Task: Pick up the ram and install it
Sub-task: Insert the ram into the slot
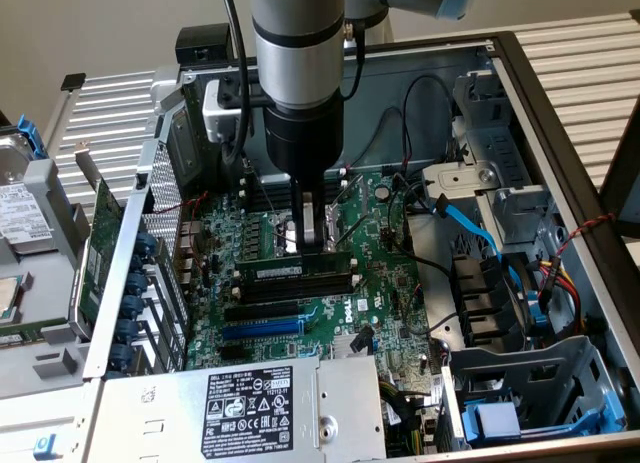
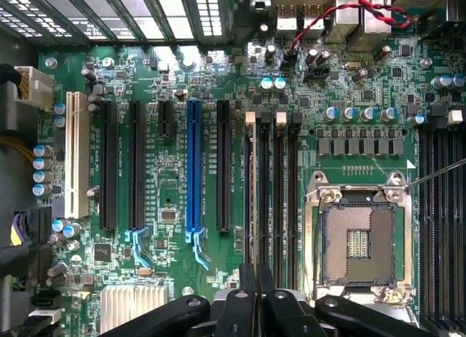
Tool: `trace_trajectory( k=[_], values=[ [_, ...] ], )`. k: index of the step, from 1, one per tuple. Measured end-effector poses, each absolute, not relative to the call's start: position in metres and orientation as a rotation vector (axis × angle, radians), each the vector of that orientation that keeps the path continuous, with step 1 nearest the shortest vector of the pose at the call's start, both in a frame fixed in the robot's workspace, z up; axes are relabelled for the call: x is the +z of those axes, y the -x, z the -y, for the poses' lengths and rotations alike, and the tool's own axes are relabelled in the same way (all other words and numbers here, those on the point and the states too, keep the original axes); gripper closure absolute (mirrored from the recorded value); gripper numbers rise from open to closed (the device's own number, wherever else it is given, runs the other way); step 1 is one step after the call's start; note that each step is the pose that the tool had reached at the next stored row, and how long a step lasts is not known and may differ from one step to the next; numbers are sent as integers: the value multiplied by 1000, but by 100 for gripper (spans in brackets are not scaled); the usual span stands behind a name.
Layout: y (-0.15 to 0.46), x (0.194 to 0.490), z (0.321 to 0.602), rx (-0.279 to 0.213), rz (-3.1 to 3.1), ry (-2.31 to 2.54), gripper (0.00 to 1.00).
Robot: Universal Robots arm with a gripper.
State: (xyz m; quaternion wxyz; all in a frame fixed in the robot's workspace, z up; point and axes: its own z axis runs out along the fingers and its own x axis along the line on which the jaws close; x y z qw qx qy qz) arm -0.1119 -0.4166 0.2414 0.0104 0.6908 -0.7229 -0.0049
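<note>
The ram (image 1: 275, 271) is a long green stick with a pale label. It stands on edge in the outermost of the black memory slots (image 1: 300, 285) on the motherboard. My gripper (image 1: 312, 245) comes straight down onto its top edge near the middle, fingers drawn together on it. In the wrist view the ram (image 2: 252, 191) shows edge-on as a thin strip along the first of the black memory slots (image 2: 280, 199). It runs into my gripper (image 2: 256, 275), whose black fingers (image 2: 246, 290) close on either side of it.
The open CPU socket (image 2: 360, 242) lies beside the slots. Black and blue expansion slots (image 2: 193, 162) lie on the other side. The power supply (image 1: 260, 403), a blue cable (image 1: 465, 218) and drive cages (image 1: 530, 383) crowd the case. A green card (image 1: 100, 243) stands outside the case.
</note>
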Motion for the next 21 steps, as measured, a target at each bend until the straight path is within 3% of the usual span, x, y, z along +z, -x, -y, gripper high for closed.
trace_trajectory(
  k=[21],
  values=[
    [114,239,417,-9,2262,-2157,88]
  ],
)
